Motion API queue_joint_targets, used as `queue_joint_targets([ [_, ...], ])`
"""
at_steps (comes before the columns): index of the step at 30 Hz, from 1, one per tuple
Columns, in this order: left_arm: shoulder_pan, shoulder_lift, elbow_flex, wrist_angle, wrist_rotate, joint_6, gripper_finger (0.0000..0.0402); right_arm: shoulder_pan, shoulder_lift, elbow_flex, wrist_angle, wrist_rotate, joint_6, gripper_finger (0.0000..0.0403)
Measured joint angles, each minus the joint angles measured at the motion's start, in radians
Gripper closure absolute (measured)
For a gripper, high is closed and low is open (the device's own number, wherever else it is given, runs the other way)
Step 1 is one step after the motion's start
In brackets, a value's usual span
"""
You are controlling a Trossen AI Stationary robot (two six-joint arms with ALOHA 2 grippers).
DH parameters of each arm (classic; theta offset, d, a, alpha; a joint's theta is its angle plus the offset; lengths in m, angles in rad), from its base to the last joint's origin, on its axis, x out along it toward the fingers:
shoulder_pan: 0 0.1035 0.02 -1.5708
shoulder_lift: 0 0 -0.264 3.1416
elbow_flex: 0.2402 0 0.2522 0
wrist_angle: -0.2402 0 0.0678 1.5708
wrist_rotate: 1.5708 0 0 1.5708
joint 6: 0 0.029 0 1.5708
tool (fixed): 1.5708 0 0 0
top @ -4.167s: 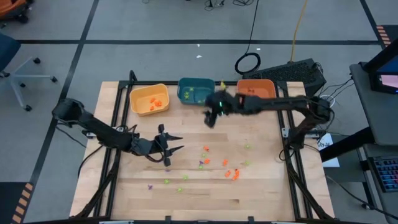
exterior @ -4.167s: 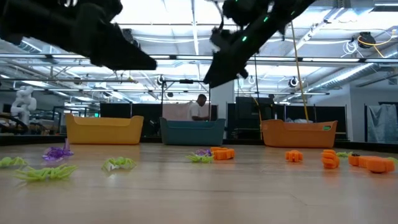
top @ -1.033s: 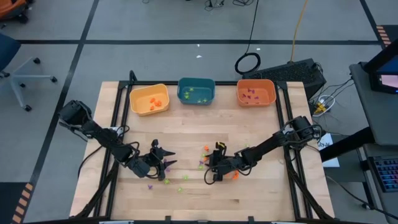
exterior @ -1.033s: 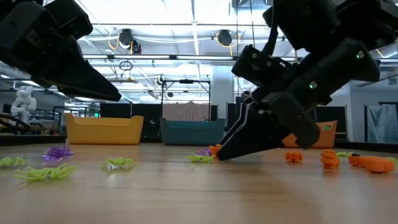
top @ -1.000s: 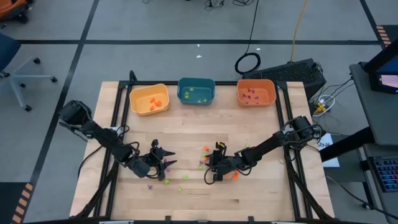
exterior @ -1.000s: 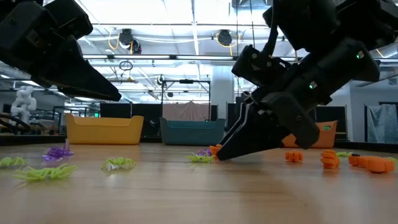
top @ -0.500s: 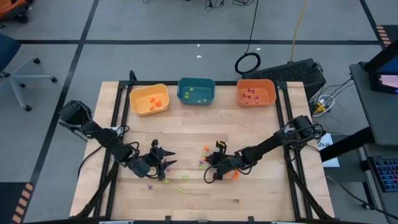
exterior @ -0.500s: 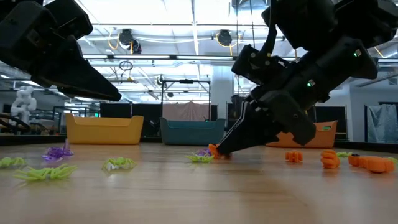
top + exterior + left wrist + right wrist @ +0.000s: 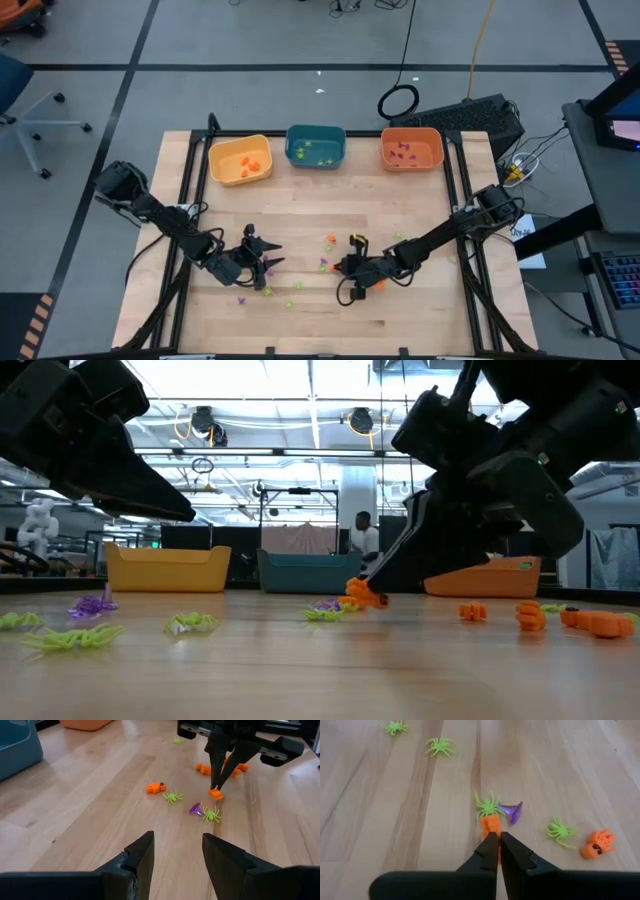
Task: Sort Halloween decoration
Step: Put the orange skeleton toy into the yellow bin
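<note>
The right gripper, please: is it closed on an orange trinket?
Yes, the right gripper pinches an orange trinket between shut fingertips.

Small orange trinket (image 9: 491,825) pinched at the tips of the right fingers (image 9: 487,849), a green spider (image 9: 487,806) and purple piece (image 9: 512,811) lying just beyond.

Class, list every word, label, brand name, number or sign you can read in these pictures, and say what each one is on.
None can be read on the table, bins or trinkets.
Green mark on the orange bin: too small to read.
Monitor beside the table: screen too blurred to read.
</note>
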Motion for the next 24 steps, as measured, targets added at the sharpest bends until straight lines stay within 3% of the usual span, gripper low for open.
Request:
queue_joint_targets([
  [9, 0.0, 0.0, 0.0, 0.0, 0.0, 0.0, 0.0236, 0.0, -0.002, 0.002, -0.072, 0.01, 0.052, 0.0402],
  [15, 0.0, 0.0, 0.0, 0.0, 0.0, 0.0, 0.0236, -0.002, -0.003, 0.003, -0.075, -0.048, 0.089, 0.0401],
  [24, 0.0, 0.0, 0.0, 0.001, 0.0, 0.0, 0.0236, -0.001, 0.013, 0.004, -0.062, -0.056, 0.079, 0.0326],
])
